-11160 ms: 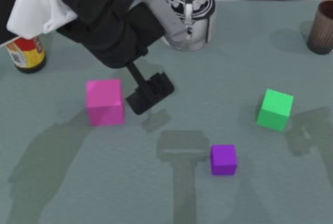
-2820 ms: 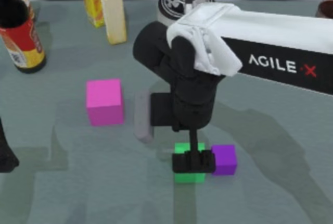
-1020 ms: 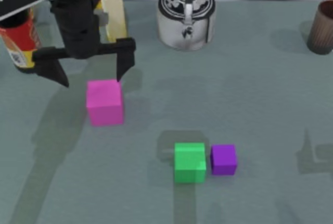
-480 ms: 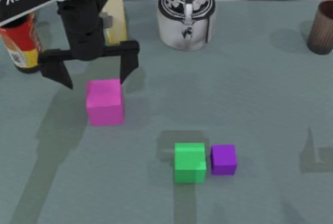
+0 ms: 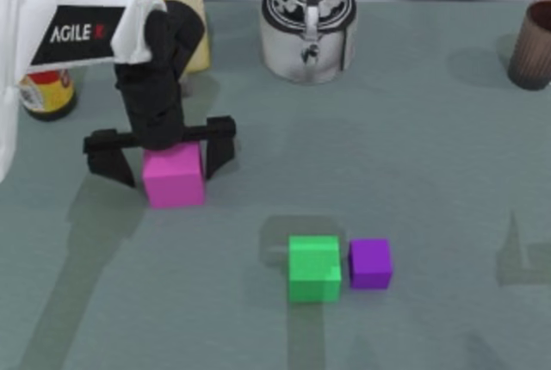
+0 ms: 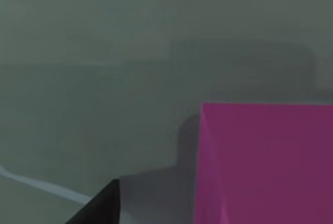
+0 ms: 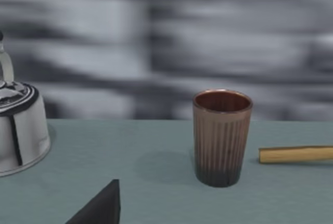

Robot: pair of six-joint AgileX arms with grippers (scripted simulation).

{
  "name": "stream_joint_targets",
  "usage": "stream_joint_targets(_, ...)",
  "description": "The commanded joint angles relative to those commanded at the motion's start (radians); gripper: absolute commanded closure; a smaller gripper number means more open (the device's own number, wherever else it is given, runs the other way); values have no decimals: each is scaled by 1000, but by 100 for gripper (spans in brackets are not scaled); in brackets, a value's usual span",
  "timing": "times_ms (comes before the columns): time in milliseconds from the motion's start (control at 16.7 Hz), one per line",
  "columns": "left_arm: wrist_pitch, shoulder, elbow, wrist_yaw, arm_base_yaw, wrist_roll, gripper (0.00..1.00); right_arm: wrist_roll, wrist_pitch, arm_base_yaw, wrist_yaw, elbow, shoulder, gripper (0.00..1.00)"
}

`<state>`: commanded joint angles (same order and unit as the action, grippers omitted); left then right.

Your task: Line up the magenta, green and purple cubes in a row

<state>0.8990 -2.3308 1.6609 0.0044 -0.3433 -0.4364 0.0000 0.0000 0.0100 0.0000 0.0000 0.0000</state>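
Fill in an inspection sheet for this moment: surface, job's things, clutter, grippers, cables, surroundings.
Surface: grey-green table, flat.
Job's things: matte magenta cube at left, apart; bright green cube beside small purple cube, nearly touching.
Clutter: metal kettle, ribbed brown cup, sauce bottles, wooden stick.
Grippers: left gripper open, straddling the magenta cube; right gripper out of the top view.
Cables: nothing seen.
Surroundings: blurred grey backdrop.
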Motion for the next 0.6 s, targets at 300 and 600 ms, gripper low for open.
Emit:
stream_joint_targets(300,-6,-3,-5,0,0,0,8,0,0,0,0,0,0,0)
stream_joint_targets(600,-6,-3,-5,0,0,0,45,0,0,0,0,0,0,0)
